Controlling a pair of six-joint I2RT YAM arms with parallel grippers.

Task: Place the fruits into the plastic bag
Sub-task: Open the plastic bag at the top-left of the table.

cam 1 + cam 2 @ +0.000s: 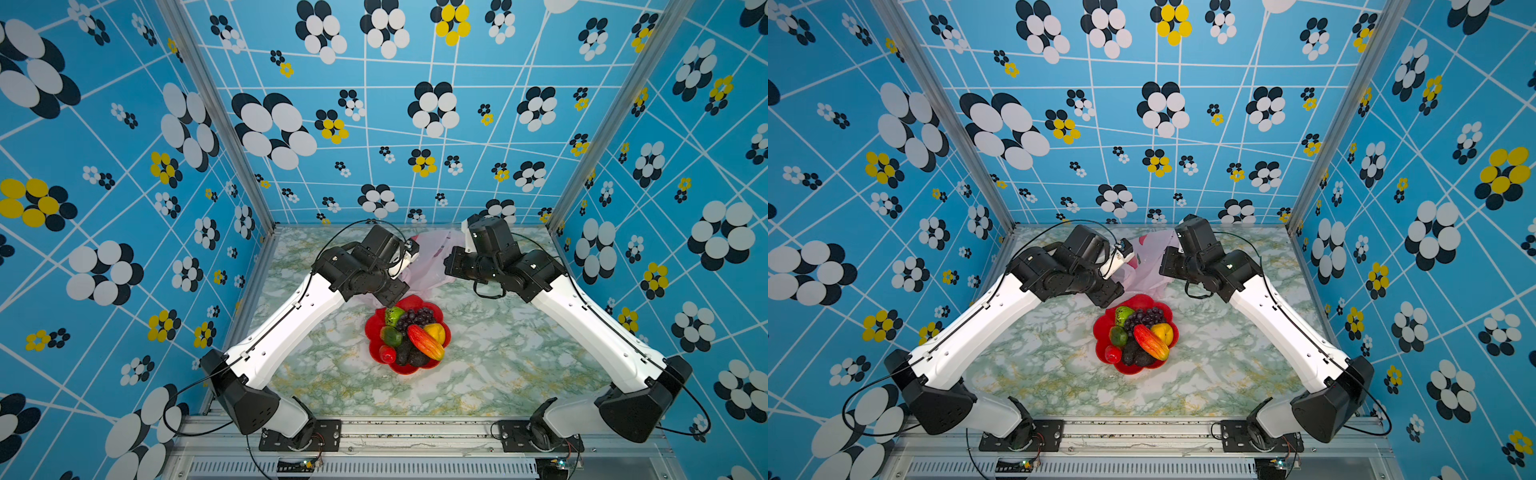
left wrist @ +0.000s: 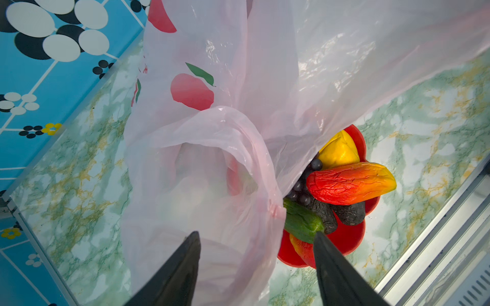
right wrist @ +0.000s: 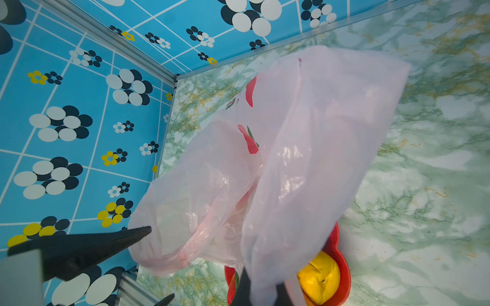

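The pale-pink plastic bag (image 1: 432, 257) hangs in the air at the back of the table, between both wrists. My right gripper (image 3: 263, 288) is shut on a fold of the plastic bag (image 3: 318, 132). My left gripper (image 2: 256, 235) is open, its two dark fingers astride a handle loop of the plastic bag (image 2: 225, 137). The fruits lie piled on a red flower-shaped plate (image 1: 371, 336) in front of the bag: a red-orange mango (image 1: 424, 341), a yellow one (image 1: 436, 331), purple grapes (image 1: 415, 318), a green kiwi (image 1: 394, 316), dark avocados (image 1: 409, 355) and a small red one (image 1: 387, 354).
The marble-patterned table (image 1: 498, 353) is boxed in by blue flowered walls on three sides. An aluminium rail (image 1: 374, 432) with both arm bases runs along the front. The two white arms slant inward on either side of the plate.
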